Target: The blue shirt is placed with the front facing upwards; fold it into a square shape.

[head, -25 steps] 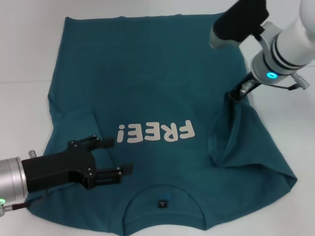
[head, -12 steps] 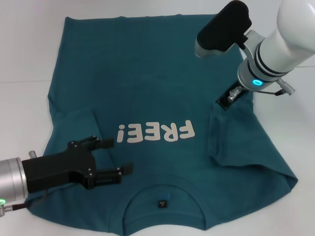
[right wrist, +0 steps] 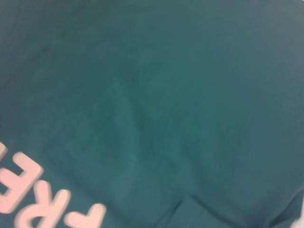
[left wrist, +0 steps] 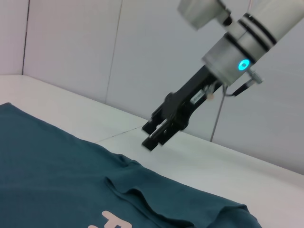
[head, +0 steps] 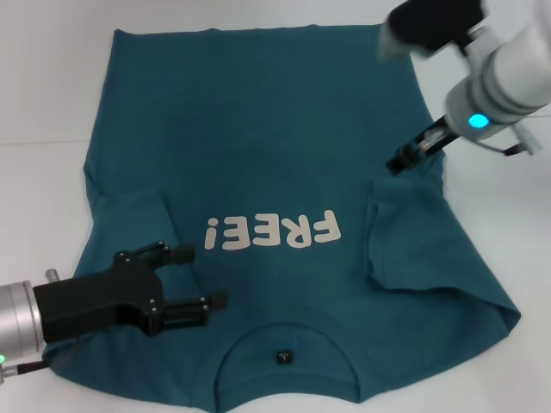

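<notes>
Jaws of the left gripper [head: 200, 280] gape open just above the blue shirt [head: 258, 146], a soft matte cotton tee spread front-up on the white surface [head: 43, 77], right sleeve folded inward. Farther off, the right gripper [head: 405, 159] hangs clear, opening, with nothing in it.

A plain white, smooth surface [head: 52, 95] stretches beyond the shirt under even, soft light. Behind it stands a pale grey panelled wall [left wrist: 85, 52], divided by thin vertical seams.
</notes>
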Controlling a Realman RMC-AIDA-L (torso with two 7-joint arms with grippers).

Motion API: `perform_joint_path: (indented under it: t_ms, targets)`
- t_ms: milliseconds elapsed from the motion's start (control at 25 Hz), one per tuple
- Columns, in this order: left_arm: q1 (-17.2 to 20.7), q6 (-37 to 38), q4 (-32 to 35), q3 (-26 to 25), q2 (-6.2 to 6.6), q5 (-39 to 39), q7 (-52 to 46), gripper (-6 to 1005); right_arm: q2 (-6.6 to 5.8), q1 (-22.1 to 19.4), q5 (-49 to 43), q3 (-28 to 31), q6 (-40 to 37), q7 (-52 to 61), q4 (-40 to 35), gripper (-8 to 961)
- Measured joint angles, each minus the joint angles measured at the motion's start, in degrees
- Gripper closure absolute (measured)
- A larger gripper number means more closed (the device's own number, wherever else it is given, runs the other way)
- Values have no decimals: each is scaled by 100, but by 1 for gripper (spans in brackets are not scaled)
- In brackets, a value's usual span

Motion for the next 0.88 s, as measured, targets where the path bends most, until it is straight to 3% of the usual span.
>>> perform_joint_path:
  t_ms: [160, 360, 560, 720, 880]
  targets:
    - [21, 29, -44, -114, 2, 0, -221, 82, -66, -169, 682, 1404, -1036, -481, -403, 363]
    - [20, 125, -201, -418, 32, 0, -1030, 82, -390, -752, 2358, 2669, -2411, -1123, -480, 334]
    - [105, 408, -509, -720, 67, 1, -2152, 82, -527, -1789, 3536, 2942, -2848, -1358, -877, 320]
    - [332, 560, -812, -723, 91, 117, -2649, 82, -473, -2429, 3637, 2954, -2879, -1514, -1234, 230]
    - [550, 514, -1269, -732, 53, 480, -3111, 81, -417, -2784, 3639, 3037, -2781, -1836, -1250, 127]
